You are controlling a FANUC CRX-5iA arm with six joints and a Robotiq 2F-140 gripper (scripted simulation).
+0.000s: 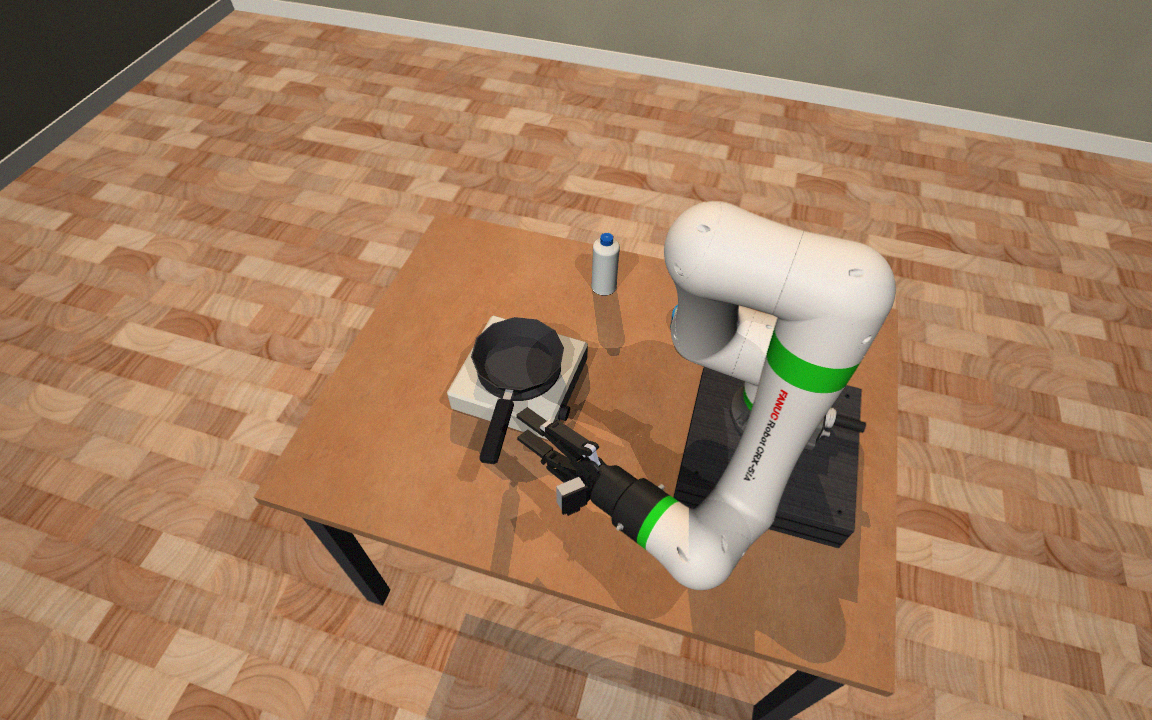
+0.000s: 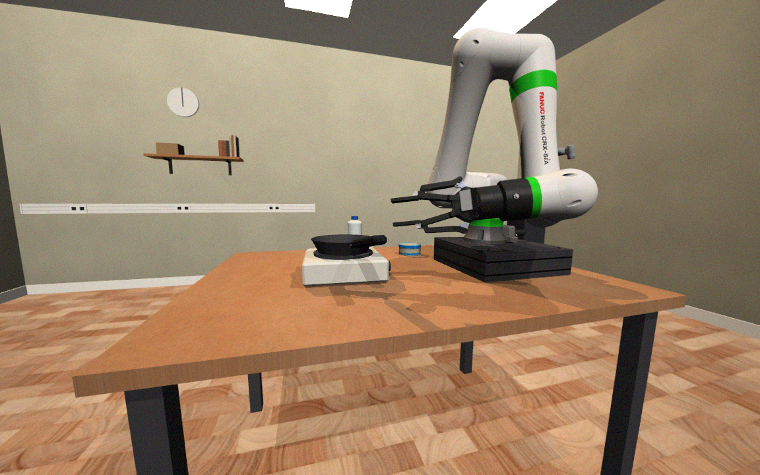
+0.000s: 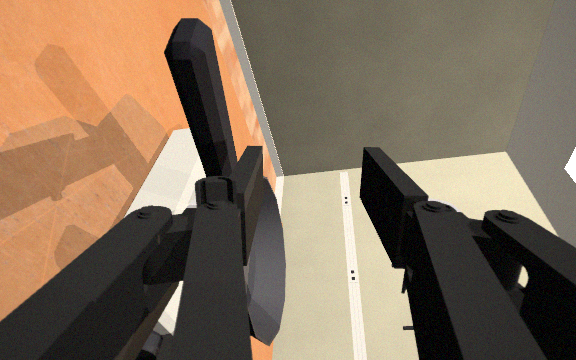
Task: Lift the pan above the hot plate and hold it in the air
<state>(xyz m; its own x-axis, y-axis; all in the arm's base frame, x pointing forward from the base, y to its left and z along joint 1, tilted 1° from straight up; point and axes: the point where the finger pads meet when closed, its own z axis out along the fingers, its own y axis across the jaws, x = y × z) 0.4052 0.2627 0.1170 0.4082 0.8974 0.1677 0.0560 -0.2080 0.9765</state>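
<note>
The black pan (image 1: 517,356) sits on the white hot plate (image 1: 516,393) near the middle of the table, its handle (image 1: 498,429) pointing toward the front edge. My gripper (image 1: 533,431) lies level, just right of the handle, open with nothing between the fingers. In the exterior view the gripper (image 2: 397,211) hovers a little above and to the right of the pan (image 2: 341,242); its fingers stand one above the other. In the wrist view the handle (image 3: 200,95) lies left of the left finger, outside the gap (image 3: 313,170), but the pan rim shows to that finger's right.
A white bottle with a blue cap (image 1: 605,264) stands behind the hot plate. A small blue and white roll (image 2: 410,249) lies between the hot plate and the arm's black base (image 2: 501,256). The table's front edge is close beyond the handle.
</note>
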